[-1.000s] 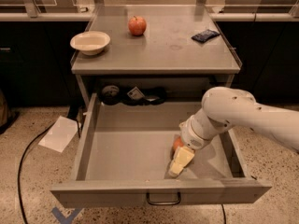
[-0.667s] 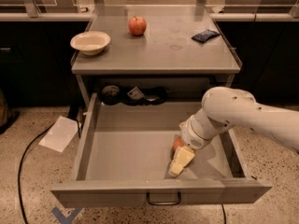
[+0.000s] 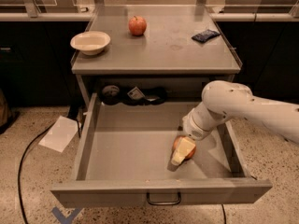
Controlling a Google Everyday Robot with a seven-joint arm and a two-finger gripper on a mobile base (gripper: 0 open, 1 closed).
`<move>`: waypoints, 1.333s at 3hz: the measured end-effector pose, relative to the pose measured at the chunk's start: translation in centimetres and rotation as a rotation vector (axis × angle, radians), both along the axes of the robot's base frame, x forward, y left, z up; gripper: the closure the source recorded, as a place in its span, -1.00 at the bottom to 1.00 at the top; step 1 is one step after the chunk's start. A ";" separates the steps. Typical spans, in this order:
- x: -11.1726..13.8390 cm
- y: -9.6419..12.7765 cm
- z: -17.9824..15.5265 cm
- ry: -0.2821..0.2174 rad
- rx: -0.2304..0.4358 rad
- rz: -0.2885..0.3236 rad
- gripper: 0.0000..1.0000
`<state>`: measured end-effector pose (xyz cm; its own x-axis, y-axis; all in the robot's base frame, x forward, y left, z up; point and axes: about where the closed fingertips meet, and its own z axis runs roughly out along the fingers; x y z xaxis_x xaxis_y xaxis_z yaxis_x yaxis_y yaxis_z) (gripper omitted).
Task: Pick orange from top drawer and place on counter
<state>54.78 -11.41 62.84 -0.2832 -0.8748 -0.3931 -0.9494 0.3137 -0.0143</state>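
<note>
The top drawer (image 3: 131, 148) is pulled wide open below the counter (image 3: 163, 50). The orange (image 3: 191, 152) lies on the drawer floor at the front right, mostly covered by my gripper (image 3: 182, 151), which reaches down into the drawer right at the fruit. My white arm comes in from the right over the drawer's side wall. The drawer's front panel with its dark wire handle (image 3: 163, 199) is nearest the camera.
On the counter are a red apple (image 3: 137, 25), a white bowl (image 3: 90, 42) and a dark blue packet (image 3: 205, 35). Dark objects (image 3: 135, 95) sit at the drawer's back. A sheet of paper (image 3: 59, 133) and a black cable (image 3: 21, 160) lie on the floor to the left.
</note>
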 end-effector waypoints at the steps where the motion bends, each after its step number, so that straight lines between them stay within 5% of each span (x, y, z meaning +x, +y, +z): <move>1: -0.3 0.0 -0.3 0.007 0.000 -0.003 -1.00; 4: -2.1 0.0 -1.1 0.046 -0.008 0.005 -1.00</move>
<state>52.67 -11.42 61.73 -0.2961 -0.8795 -0.3725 -0.9508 0.3088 0.0266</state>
